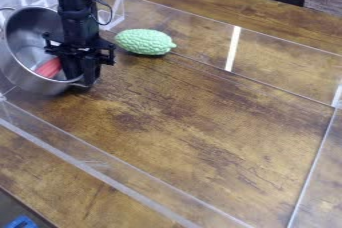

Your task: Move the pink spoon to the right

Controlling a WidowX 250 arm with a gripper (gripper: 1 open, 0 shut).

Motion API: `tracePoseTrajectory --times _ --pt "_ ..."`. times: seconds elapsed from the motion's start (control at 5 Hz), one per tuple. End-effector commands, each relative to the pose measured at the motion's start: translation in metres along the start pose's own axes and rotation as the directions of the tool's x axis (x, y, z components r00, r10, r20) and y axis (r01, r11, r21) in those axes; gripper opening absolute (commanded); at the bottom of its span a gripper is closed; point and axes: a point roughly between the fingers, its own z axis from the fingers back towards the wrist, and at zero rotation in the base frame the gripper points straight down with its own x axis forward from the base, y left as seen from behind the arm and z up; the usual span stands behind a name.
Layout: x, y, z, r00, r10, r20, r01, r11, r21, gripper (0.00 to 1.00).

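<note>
Nothing here can be read. No lettering, label, brand mark or number shows on the steel pot (36, 54), on the bumpy green vegetable (144, 42), on the black robot arm (78, 7) or on the wooden counter (201, 122); everything is too small and soft to show any print.

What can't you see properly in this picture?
- Spoon: only a pink-red bit shows inside the pot; the gripper covers the rest.
- Gripper: its dark fingertips blur against the pot's rim, so whether they pinch the spoon is unclear.
- Pot: its left side is cut off by the picture edge.
- Clear panel's corner behind the arm, near the green vegetable: partly hidden by the arm.
</note>
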Motion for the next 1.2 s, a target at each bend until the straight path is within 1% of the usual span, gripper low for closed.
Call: tracePoseTrajectory --times 0.0,1.0 --pt "0.0027 0.0067 0.0167 0.999 0.017 0.042 -0.017 1.0 0.003 0.0" --pt "0.0009 0.0026 0.0262 0.999 0.016 0.046 -0.017 1.0 0.008 0.0"
